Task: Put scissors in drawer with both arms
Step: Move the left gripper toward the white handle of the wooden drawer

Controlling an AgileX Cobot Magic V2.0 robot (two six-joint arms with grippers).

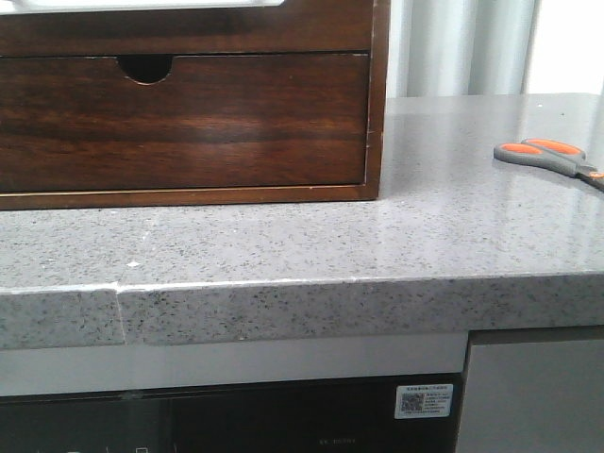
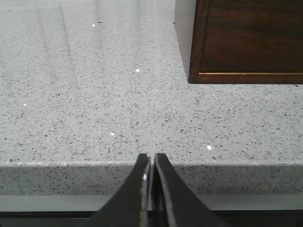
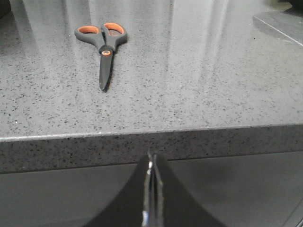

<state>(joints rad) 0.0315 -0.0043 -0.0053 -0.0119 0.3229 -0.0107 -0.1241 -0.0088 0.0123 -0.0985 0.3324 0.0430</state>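
The scissors (image 1: 549, 158), grey handles with orange-lined loops, lie flat on the grey countertop at the far right of the front view; they also show in the right wrist view (image 3: 103, 43), blades closed and pointing toward the counter's front edge. The dark brown drawer (image 1: 184, 118) with a half-round notch is closed inside its wooden case at the back left. My left gripper (image 2: 152, 156) is shut and empty, at the counter's front edge, short of the case corner. My right gripper (image 3: 152, 157) is shut and empty, below the counter's front edge, well short of the scissors.
The wooden case (image 1: 377, 94) frames the drawer; its corner shows in the left wrist view (image 2: 246, 42). The speckled grey countertop (image 1: 311, 236) has a thick front edge with a seam at the left. A dark appliance panel (image 1: 236, 420) sits under it.
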